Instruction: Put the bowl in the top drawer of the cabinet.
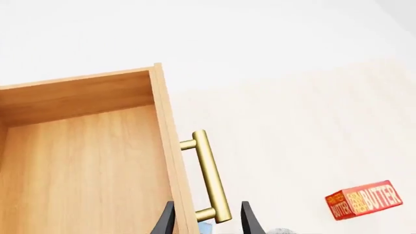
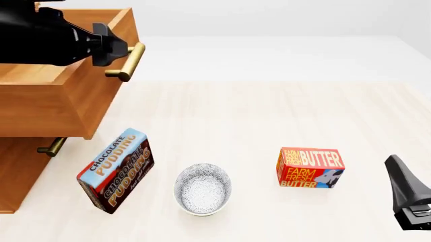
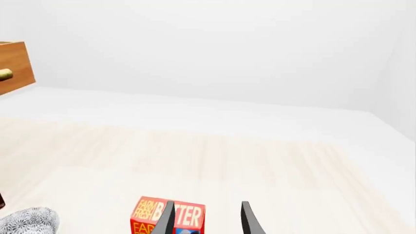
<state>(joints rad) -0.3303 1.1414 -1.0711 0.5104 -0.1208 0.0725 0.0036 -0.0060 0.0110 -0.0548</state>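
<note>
Front view: top drawer (image 2: pixel 64 88) pulled out, bowl (image 2: pixel 203 189) not yet moved, sitting on bench (image 2: pixel 269 116). Left fingers (image 1: pixel 208 222) released around handle (image 1: pixel 206 175); right fingers (image 3: pixel 208 219) released, grasping nothing.

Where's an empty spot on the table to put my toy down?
The big bare stretch is beyond the butter box and the bowl, out toward the far edge. There is also a gap between those two. It is crowded at the left, where the pudding box sits close by the cabinet under the open top drawer.
</note>
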